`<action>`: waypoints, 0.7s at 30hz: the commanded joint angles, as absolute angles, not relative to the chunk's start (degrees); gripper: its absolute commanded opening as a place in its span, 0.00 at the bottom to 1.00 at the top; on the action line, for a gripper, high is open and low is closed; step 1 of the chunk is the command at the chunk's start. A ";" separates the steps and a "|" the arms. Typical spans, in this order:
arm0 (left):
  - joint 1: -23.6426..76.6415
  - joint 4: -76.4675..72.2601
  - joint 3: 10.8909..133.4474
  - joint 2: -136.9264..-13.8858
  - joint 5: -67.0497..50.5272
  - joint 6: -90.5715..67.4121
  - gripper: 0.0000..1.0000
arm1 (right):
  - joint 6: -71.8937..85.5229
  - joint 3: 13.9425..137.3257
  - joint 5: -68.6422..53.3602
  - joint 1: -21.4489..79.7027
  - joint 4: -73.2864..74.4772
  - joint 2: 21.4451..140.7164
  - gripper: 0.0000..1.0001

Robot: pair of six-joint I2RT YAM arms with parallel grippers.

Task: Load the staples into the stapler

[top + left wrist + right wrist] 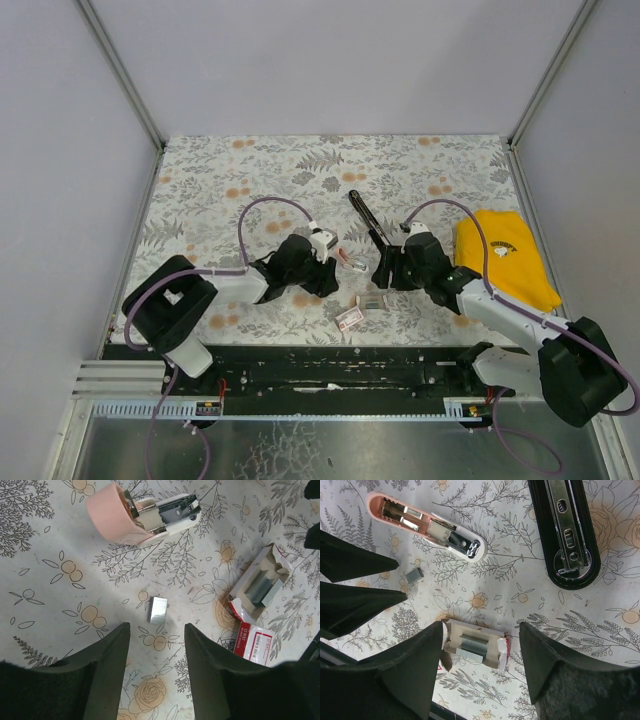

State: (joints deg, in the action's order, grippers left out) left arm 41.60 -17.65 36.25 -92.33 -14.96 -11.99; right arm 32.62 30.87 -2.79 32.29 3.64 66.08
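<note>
**Two end effectors open, no staples loaded yet**

Obs., left end effector [157, 632]: fingers apart, holding nothing, low over the surface [60, 630]. A short loose strip of staples [158, 611] lies just ahead of the gap, untouched.

Obs., right end effector [481, 630]: fingers apart, holding nothing, raised above the table near the open staple box [475, 647]. More strips show inside the box.

Further out: a small pink stapler [427, 525] lies opened on the surface beyond the loose strip, between the two arms. The box's red-printed sleeve [253, 642] lies just beside the box. A yellow cloth [505, 255] sits well off to the right.

Black stapler [567, 530]: flat on the surface, just beyond the right end effector, apart from both arms. Its metal track faces up, and no staples show in the visible part. From above, its long axis runs diagonally, far-left to near-right. The rounded end points toward the right end effector. Hinge end not identifiable.

Assessment: early stage. Staples are out of the box and the black stapler looks opened. Picking up a strip, seating it in the track and closing are all left to do.
</note>
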 commanded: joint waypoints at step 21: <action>47.16 -20.01 34.58 -95.81 -11.32 -17.07 0.36 | 35.49 31.46 -2.30 31.73 3.87 63.37 0.69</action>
State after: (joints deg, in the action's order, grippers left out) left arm 44.86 -20.71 37.43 -95.81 -14.50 -13.89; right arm 34.59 30.83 -2.76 32.18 4.25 64.75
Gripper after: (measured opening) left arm 0.366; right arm 0.688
